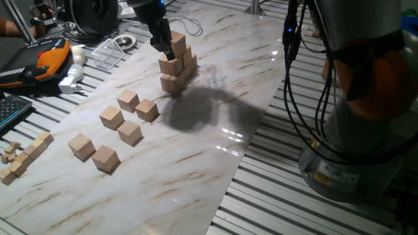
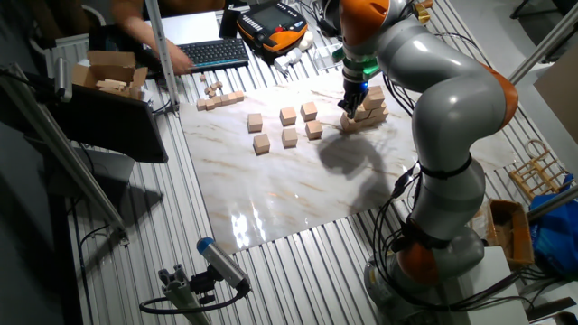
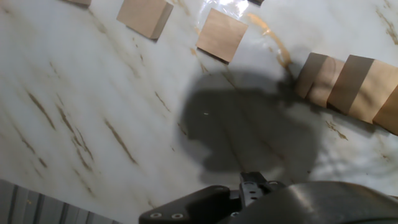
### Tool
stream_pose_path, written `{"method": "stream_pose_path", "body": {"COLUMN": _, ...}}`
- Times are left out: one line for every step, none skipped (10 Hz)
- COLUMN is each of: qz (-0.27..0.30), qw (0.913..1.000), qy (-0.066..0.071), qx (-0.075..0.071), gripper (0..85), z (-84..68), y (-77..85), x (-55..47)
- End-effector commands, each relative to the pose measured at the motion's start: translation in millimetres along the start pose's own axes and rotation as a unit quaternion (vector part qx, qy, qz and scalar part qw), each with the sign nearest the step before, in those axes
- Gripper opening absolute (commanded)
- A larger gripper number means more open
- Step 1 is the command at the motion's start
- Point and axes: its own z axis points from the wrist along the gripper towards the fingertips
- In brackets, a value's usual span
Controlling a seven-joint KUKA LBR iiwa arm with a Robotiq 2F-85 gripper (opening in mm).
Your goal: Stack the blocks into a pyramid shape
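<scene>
1. Blocks of plain tan wood lie in two groups on the marbled surface: a stacked pile at the far end and six loose cubes nearer the middle.
2. The pile rises in three levels, wider at the bottom, with the top block clear of the hand.
3. The hand is near the pile, not touching the top block; its fingers are shut.
4. In the hand view, the row of stacked blocks sits at the right edge, with two loose cubes lying apart from it at the top.
5. The loose cubes are spread apart, none touching the pile.
6. Thin small wooden pieces lie at the surface's left edge, near a keyboard.
7. An orange and black handheld controller rests beyond them.
</scene>
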Motion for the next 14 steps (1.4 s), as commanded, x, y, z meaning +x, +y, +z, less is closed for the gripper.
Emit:
{"method": "stream_pose_path", "body": {"qz": 0.002, "qw": 1.0, "qy": 0.0, "qx": 0.0, "gripper": 0.0, "z": 0.0, "y": 0.0, "x": 0.1}}
{"method": "stream_pose_path", "body": {"qz": 0.004, "qw": 1.0, "qy": 0.0, "qx": 0.0, "gripper": 0.0, "z": -0.1, "y": 0.0, "x": 0.0}}
{"method": "stream_pose_path", "body": {"qz": 0.0, "qw": 1.0, "qy": 0.0, "qx": 0.0, "gripper": 0.0, "z": -0.1, "y": 0.0, "x": 0.0}}
{"method": "stream_pose_path", "body": {"qz": -0.002, "qw": 1.0, "qy": -0.001, "qx": 0.0, "gripper": 0.0, "z": 0.0, "y": -0.1, "x": 0.2}}
{"method": "stream_pose_path", "body": {"qz": -0.001, "qw": 1.0, "qy": -0.002, "qx": -0.001, "gripper": 0.0, "z": 0.1, "y": -0.1, "x": 0.3}}
{"method": "stream_pose_path", "body": {"qz": 0.0, "qw": 1.0, "qy": -0.003, "qx": -0.001, "gripper": 0.0, "z": 0.1, "y": -0.2, "x": 0.3}}
{"method": "stream_pose_path", "body": {"qz": -0.005, "qw": 1.0, "qy": -0.004, "qx": -0.002, "gripper": 0.0, "z": 0.2, "y": -0.2, "x": 0.4}}
{"method": "stream_pose_path", "body": {"qz": -0.006, "qw": 1.0, "qy": -0.004, "qx": -0.002, "gripper": 0.0, "z": 0.2, "y": -0.3, "x": 0.4}}
{"method": "stream_pose_path", "body": {"qz": -0.008, "qw": 1.0, "qy": -0.003, "qx": -0.002, "gripper": 0.0, "z": 0.2, "y": -0.3, "x": 0.4}}
{"method": "stream_pose_path", "body": {"qz": -0.008, "qw": 1.0, "qy": -0.002, "qx": -0.002, "gripper": 0.0, "z": 0.1, "y": -0.3, "x": 0.4}}
{"method": "stream_pose_path", "body": {"qz": -0.007, "qw": 1.0, "qy": -0.002, "qx": -0.002, "gripper": 0.0, "z": 0.1, "y": -0.3, "x": 0.4}}
{"method": "stream_pose_path", "body": {"qz": -0.006, "qw": 1.0, "qy": -0.002, "qx": -0.002, "gripper": 0.0, "z": 0.1, "y": -0.3, "x": 0.4}}
{"method": "stream_pose_path", "body": {"qz": -0.007, "qw": 1.0, "qy": -0.002, "qx": -0.002, "gripper": 0.0, "z": 0.1, "y": -0.3, "x": 0.4}}
{"method": "stream_pose_path", "body": {"qz": -0.008, "qw": 1.0, "qy": -0.002, "qx": -0.002, "gripper": 0.0, "z": 0.1, "y": -0.3, "x": 0.4}}
